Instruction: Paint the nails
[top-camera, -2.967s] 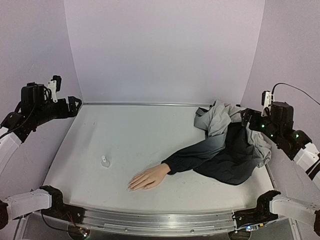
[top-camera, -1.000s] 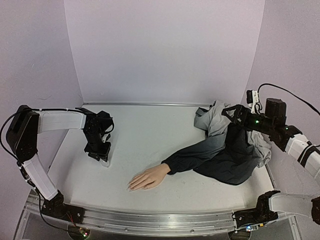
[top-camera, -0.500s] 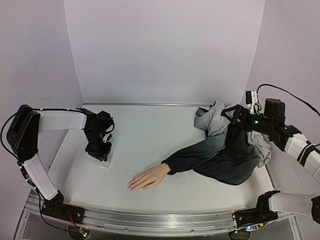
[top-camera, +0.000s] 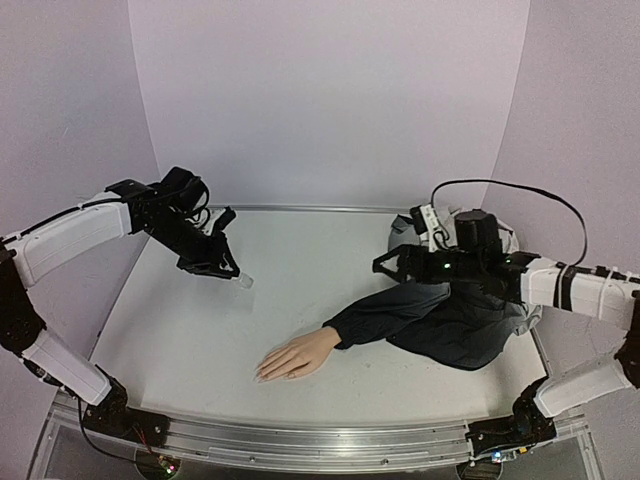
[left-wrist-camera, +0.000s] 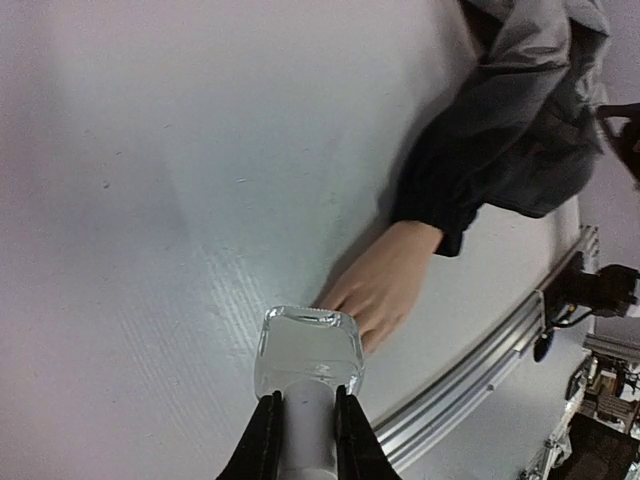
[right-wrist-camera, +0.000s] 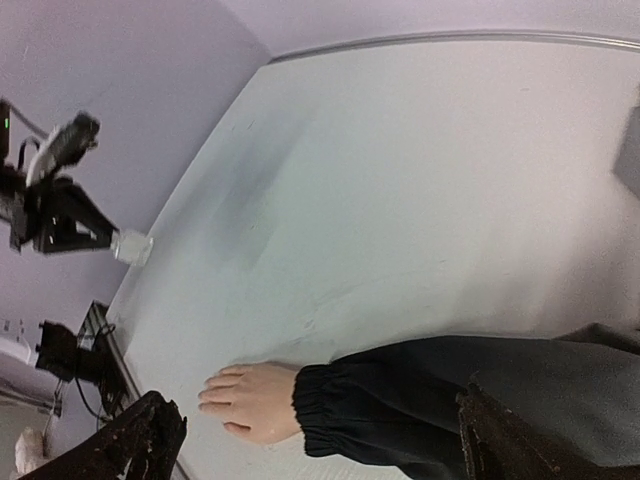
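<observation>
The peach mannequin hand (top-camera: 297, 353) lies palm down on the white table, its dark navy sleeve (top-camera: 400, 305) running back to the right. Its nails (top-camera: 262, 373) at the fingertips are too small to make out. My left gripper (top-camera: 228, 270) hangs above the table's left side, shut on the white cap of a small clear glass bottle (top-camera: 243, 281). In the left wrist view the bottle (left-wrist-camera: 308, 350) hides part of the fingers of the hand (left-wrist-camera: 390, 280). My right gripper (right-wrist-camera: 320, 445) is open above the jacket, with the hand (right-wrist-camera: 255, 400) off to its left.
A heap of grey and dark jacket cloth (top-camera: 480, 300) covers the table's right side, under the right arm. A metal rail (top-camera: 300, 440) runs along the near edge. Purple walls close in the back and both sides.
The left gripper closed on the bottle's cap and lifted the bottle off the table, up and to the right. The right arm swung left, out over the jacket toward the sleeve.
</observation>
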